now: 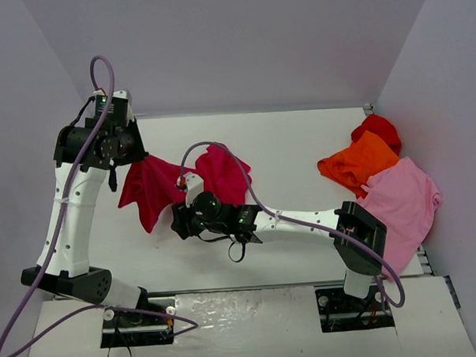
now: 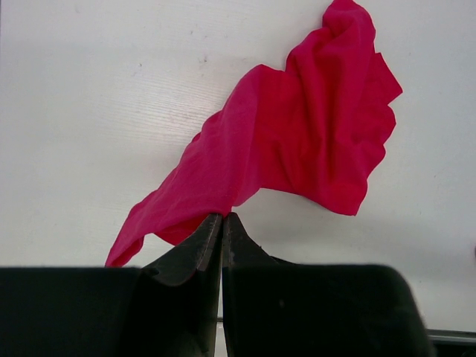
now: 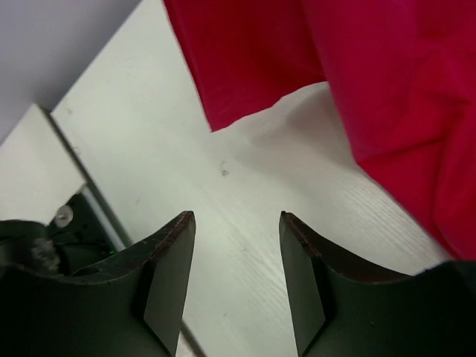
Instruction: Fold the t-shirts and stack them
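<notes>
Our left tool [image 2: 222, 217] is clenched on one corner of the raspberry-red t-shirt [image 1: 148, 190]. It lies bunched on the bench [image 1: 300, 144], and from above its long way runs from 9 o'clock to 3 o'clock. Our right tool [image 3: 236, 219] is released and grips nothing, at the shirt's 6 o'clock edge. The orange t-shirt [image 1: 360, 164], pale pink t-shirt [image 1: 406, 203] and bright red t-shirt [image 1: 378, 129] huddle near 3 o'clock.

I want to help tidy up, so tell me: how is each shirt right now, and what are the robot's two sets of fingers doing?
Raspberry-red cloth t-shirt: unfolded, crumpled, one edge pinched and lifted.
Orange cloth t-shirt: unfolded, bunched up.
Bright red cloth t-shirt: crumpled, partly behind the orange one.
Pale pink cloth t-shirt: unfolded, loosely spread.
Left fingers: shut on the raspberry-red t-shirt.
Right fingers: open, holding nothing.
</notes>
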Controlling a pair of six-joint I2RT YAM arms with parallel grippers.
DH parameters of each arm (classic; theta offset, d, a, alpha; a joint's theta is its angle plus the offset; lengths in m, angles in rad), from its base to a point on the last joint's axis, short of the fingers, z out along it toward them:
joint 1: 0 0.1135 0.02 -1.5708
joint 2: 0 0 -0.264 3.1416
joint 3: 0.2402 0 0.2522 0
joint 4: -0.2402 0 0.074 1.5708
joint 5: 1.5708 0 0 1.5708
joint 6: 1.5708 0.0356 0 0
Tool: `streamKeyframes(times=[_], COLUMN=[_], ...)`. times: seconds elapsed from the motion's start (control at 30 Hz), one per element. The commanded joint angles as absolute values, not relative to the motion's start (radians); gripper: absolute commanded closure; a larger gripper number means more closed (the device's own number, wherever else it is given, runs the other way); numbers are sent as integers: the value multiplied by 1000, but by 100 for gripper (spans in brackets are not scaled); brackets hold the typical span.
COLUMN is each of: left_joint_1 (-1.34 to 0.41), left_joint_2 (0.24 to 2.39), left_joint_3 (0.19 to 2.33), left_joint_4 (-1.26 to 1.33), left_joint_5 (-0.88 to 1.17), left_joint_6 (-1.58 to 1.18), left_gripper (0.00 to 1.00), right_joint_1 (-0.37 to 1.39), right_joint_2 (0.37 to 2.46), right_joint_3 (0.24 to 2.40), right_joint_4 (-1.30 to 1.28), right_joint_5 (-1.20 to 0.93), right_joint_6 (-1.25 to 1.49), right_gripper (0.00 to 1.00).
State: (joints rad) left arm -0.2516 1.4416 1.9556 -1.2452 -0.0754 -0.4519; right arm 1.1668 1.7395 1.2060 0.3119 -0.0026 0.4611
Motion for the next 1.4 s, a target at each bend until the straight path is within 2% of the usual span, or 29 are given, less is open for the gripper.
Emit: streamKeyframes(times=[0.0, 0.1, 0.17, 0.27, 0.57, 0.77, 0.97, 1.2, 1.33, 1.37], left_joint_1=[-253, -253, -253, -253, -265, -276, -304, -337, -339, -339], left_joint_2=[1422, 1416, 1423, 1426, 1431, 1435, 1426, 1388, 1370, 1368], left_joint_3=[2023, 2045, 2073, 2111, 2160, 2171, 2180, 2112, 2090, 2088], left_joint_4=[-1202, -1212, -1239, -1264, -1280, -1286, -1287, -1275, -1274, -1273], left_joint_5=[-52, -45, -36, -24, 0, 0, 0, -5, -24, -29], left_joint_6=[-454, -465, -471, -468, -473, -479, -501, -515, -509, -506], left_gripper=[100, 100, 100, 100, 100, 100, 100, 100, 100, 100], right_joint_1=[1191, 1190, 1198, 1223, 1292, 1298, 1297, 1296, 1291, 1290], right_joint_2=[1774, 1809, 1853, 1895, 1957, 1991, 2068, 2134, 2132, 2129], right_joint_3=[1220, 1233, 1263, 1291, 1314, 1382, 1490, 1616, 1630, 1632], right_joint_4=[355, 391, 423, 434, 491, 496, 484, 441, 410, 398], right_joint_5=[147, 139, 105, 159, 274, 295, 348, 430, 447, 455], right_joint_6=[401, 384, 376, 362, 324, 300, 276, 223, 210, 210], right_gripper=[53, 51, 42, 34, 33, 21, 21, 32, 60, 70])
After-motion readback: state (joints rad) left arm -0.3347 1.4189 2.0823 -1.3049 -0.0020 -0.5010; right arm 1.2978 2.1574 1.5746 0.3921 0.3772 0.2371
